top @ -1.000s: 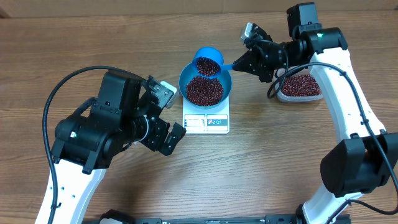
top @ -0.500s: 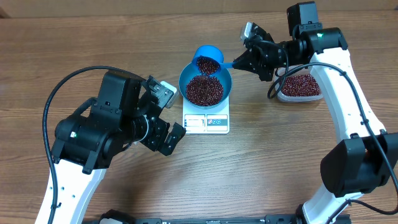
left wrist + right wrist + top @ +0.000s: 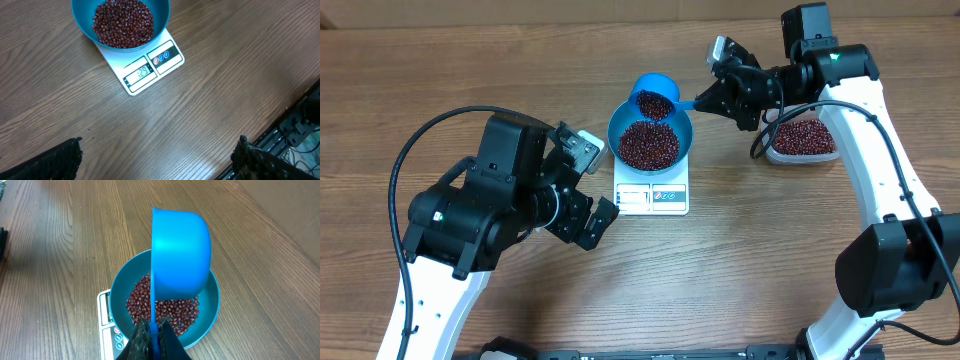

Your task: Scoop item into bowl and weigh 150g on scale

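Beans (image 3: 122,22): a dark red-brown heap in the bottom of the bowl (image 3: 210,305), filling well under half its depth. The bowl sits square on the scale (image 3: 150,70), whose front edge and display stick out at the bowl's 6 o'clock.
- Display is lit. The digits look like one-two-nine, too small to be sure. If so, the weight is short of target.
- The scoop (image 3: 180,250) hangs over the bowl's 12 o'clock rim, tipped mouth-down toward the heap. The overhead view shows beans inside it.
- The right claw (image 3: 152,332) is pressed together on the scoop's handle, reaching in from the bowl's 2 o'clock.
- The tub (image 3: 802,138) holds more beans and stands well apart on the surface (image 3: 770,260), at the bowl's 3 o'clock.
- The left claw (image 3: 155,162) is spread wide and holds nothing. It hovers over bare wood at the scale's 7 o'clock.

Step in hand, as I judge it: pouring a scoopful into the bowl, late in the fill.

The next move calls for a slow, small tilt so beans trickle in rather than dump, with an eye on the display. The scoop should level off near target and stay clear of the rim, since a touch would skew the reading.
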Tool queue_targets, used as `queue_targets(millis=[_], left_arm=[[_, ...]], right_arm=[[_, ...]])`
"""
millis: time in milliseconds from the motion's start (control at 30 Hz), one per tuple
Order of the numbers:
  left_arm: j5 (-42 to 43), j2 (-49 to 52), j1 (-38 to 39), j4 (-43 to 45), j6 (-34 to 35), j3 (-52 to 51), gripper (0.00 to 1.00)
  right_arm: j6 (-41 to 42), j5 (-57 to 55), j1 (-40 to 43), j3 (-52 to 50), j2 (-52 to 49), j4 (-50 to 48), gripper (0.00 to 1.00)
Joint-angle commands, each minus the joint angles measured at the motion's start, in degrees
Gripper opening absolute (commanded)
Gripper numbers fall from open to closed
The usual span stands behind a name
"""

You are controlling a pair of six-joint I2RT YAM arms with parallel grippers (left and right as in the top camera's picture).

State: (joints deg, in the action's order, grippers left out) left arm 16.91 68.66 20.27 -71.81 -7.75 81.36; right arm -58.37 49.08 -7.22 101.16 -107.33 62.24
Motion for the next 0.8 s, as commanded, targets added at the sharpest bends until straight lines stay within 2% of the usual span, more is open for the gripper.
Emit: queue_targets(millis=[0,200,767], left_arm=[[-0.4,0.2,0.4,0.0,-1.2,0.2,0.99],[-0.4,0.2,0.4,0.0,-1.2,0.2,1.0],[-0.4,0.2,0.4,0.0,-1.2,0.2,1.0]], right_arm=[[-0.5,1.1,0.0,1.6,0.6,-0.1,0.04],[-3.3,1.1,0.0,1.6,0.6,0.2,0.04],[-3.5,1.1,0.0,1.6,0.6,0.0,0.04]])
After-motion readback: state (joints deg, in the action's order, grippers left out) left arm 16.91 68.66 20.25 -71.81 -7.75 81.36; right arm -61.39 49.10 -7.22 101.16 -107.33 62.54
